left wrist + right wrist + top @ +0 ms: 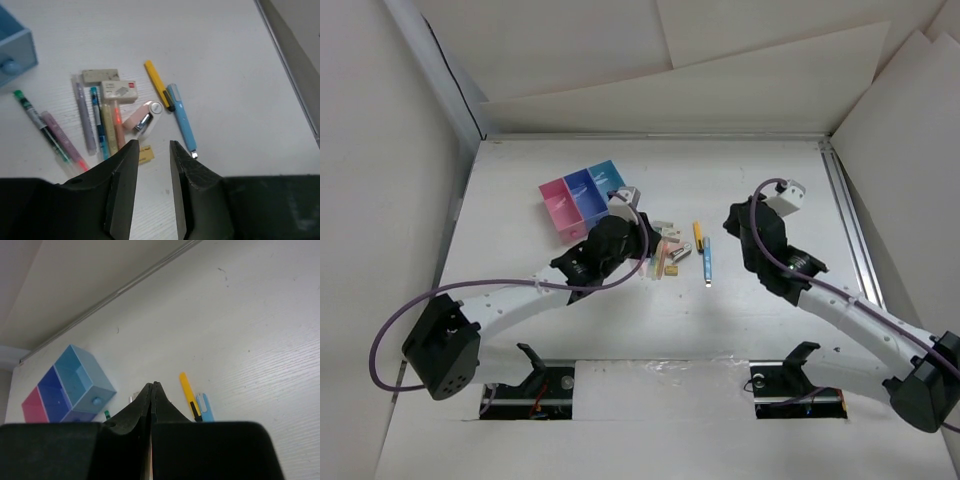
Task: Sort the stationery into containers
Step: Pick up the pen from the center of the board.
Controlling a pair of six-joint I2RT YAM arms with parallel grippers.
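The left end effector stands partly open with a narrow gap between its fingers and nothing gripped. It is over the near edge of a cluster of stationery on the white table. A small tan block lies on the table just ahead of the gap. Beyond it is a pale pink clip-like piece with a metal end. Farther ahead lie a white eraser with a red label and a beige eraser block, touching each other. Ahead and to the right, a yellow pen and a light blue pen lie side by side. To the left a lavender pen, a teal pen, a pink pen and a green-capped pen fan out. The right end effector is fully closed on nothing and is held above the table. Ahead and to its left sit the joined light blue tray, dark blue tray and pink tray, apart from the pens.
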